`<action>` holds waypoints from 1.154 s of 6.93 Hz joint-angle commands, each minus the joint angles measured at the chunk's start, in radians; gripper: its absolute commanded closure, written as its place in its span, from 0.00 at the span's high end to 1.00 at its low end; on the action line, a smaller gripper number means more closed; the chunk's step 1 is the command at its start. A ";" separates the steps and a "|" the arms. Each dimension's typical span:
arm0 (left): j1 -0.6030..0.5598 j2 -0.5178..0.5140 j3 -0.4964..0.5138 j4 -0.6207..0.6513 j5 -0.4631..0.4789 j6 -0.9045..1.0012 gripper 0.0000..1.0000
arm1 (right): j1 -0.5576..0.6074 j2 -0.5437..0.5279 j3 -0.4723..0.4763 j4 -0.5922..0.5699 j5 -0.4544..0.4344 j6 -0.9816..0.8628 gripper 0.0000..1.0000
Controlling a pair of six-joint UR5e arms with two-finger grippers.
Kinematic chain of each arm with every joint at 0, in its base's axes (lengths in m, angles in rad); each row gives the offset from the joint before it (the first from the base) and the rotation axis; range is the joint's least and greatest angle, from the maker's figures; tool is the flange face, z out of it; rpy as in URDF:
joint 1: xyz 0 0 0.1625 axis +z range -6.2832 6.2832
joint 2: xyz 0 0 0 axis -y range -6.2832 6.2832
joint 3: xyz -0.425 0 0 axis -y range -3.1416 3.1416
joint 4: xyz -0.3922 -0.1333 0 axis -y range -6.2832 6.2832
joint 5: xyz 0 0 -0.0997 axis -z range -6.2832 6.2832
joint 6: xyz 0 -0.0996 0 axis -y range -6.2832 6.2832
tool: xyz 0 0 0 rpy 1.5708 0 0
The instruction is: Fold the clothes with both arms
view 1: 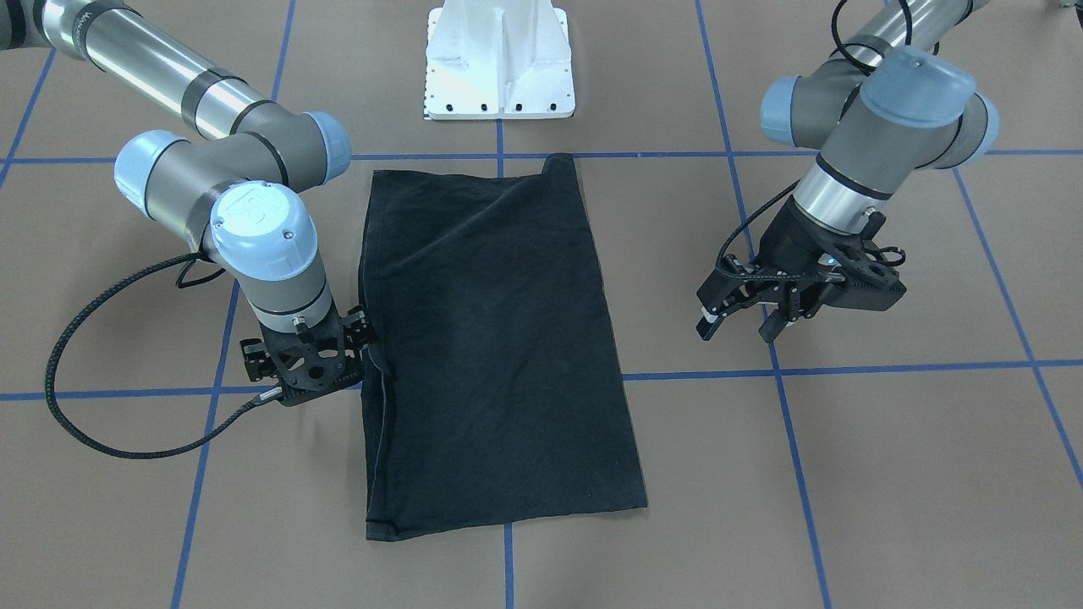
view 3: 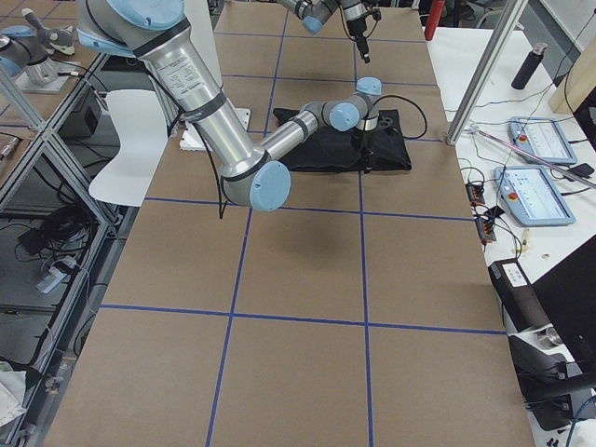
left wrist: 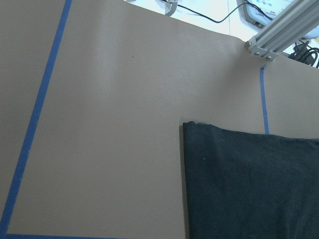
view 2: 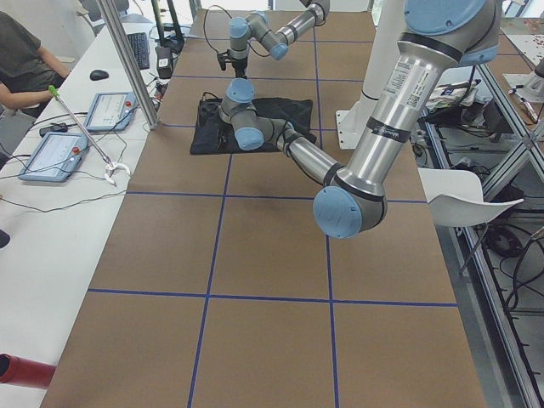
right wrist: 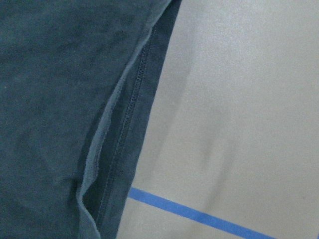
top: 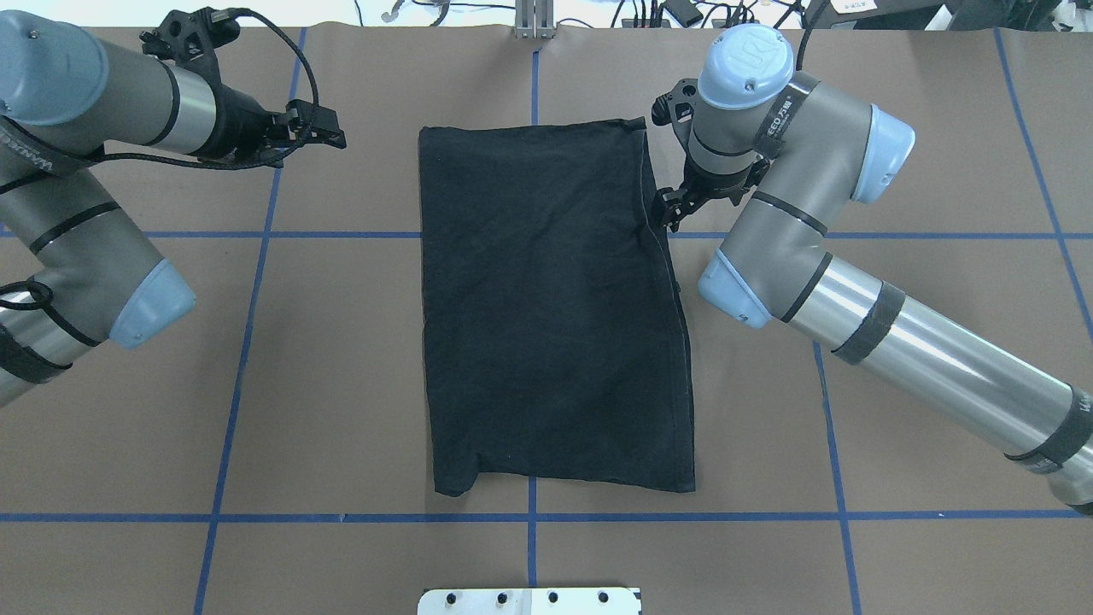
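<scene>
Shirt [view 1: 495, 338], black and plain side up, lies flat on the brown table [view 1: 846, 474] as a long, narrow rectangle, one short end near the white base [view 1: 499, 59]. A doubled hem [right wrist: 129, 114] along one long edge stands slightly proud of the cloth. The right gripper [top: 669, 212] sits low against that same edge, towards the shirt's far end from the base; its fingers are hidden under the wrist, so I cannot tell whether they pinch the hem. The left gripper [view 1: 740, 326] hovers well clear of the opposite long edge, fingers spread and empty. The side folds look done. What probably remains is halving the length, which calls for both grippers at the corners of one short end, carrying it evenly over the other.
</scene>
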 commanded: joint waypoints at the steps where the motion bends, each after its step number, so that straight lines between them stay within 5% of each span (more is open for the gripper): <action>1: -0.002 -0.013 -0.005 0.001 0.004 0.001 1.00 | -0.001 0.069 -0.098 0.019 0.004 0.005 1.00; 8: -0.010 -0.038 -0.005 -0.001 0.010 0.001 1.00 | -0.001 0.100 -0.280 0.162 0.002 0.011 1.00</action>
